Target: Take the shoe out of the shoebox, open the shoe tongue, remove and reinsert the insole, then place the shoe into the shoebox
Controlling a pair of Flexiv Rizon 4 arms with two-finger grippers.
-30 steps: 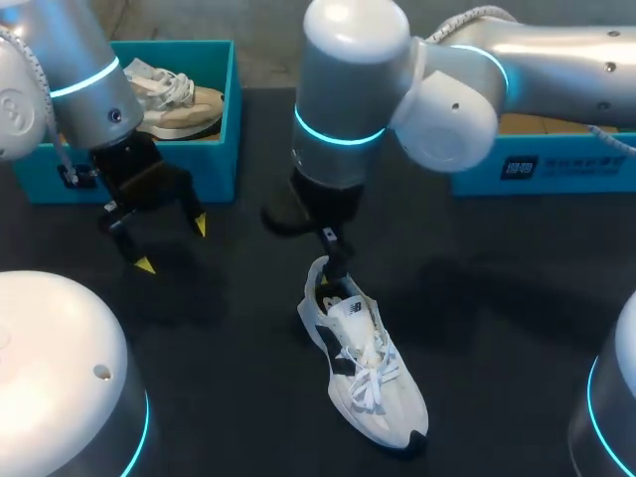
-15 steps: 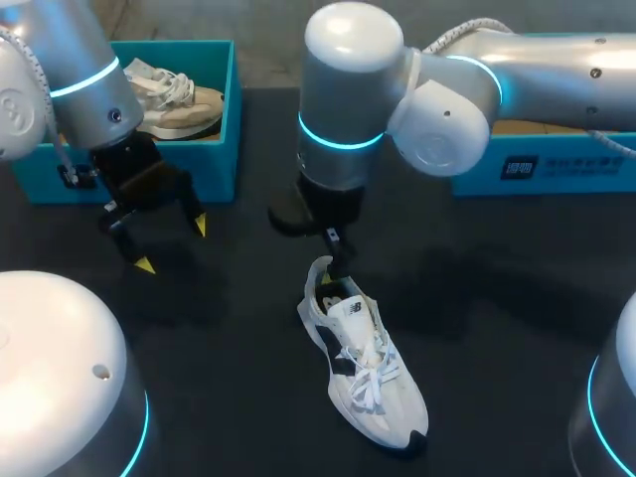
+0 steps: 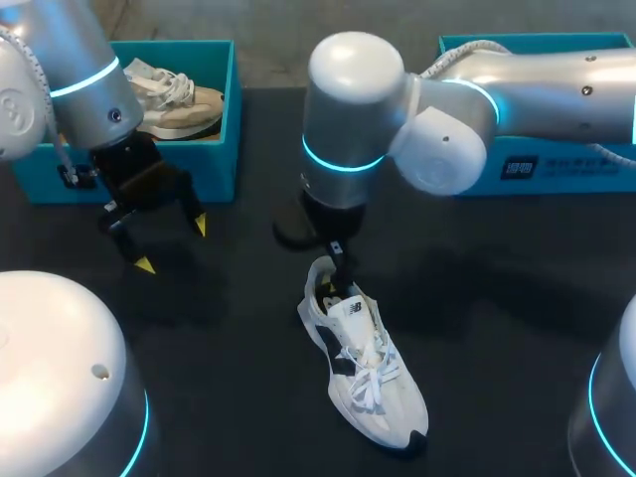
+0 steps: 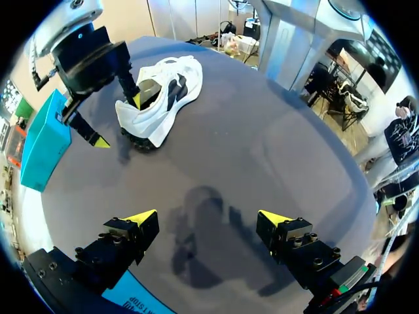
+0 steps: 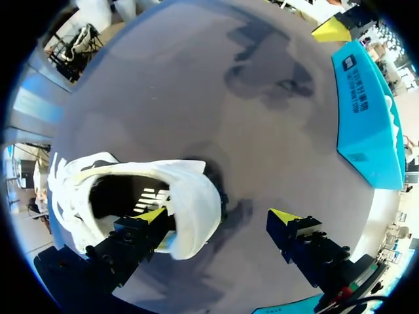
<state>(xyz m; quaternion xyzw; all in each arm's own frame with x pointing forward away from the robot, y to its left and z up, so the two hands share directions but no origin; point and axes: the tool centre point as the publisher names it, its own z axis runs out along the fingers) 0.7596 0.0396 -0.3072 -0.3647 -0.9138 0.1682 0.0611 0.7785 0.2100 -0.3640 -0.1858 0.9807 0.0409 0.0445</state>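
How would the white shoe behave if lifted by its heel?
The shoe is probably light; its thin heel wall may bend under the right gripper. Lifted there, the toe would likely droop, laces dangling.

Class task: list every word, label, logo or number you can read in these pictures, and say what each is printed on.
Dark label on the front of the right shoebox: white print, too blurred to read.
Dark label on the blue box in the right wrist view: too small to read.
Logo on the side of the white shoe: a mark only, no legible letters.
No other text is readable.
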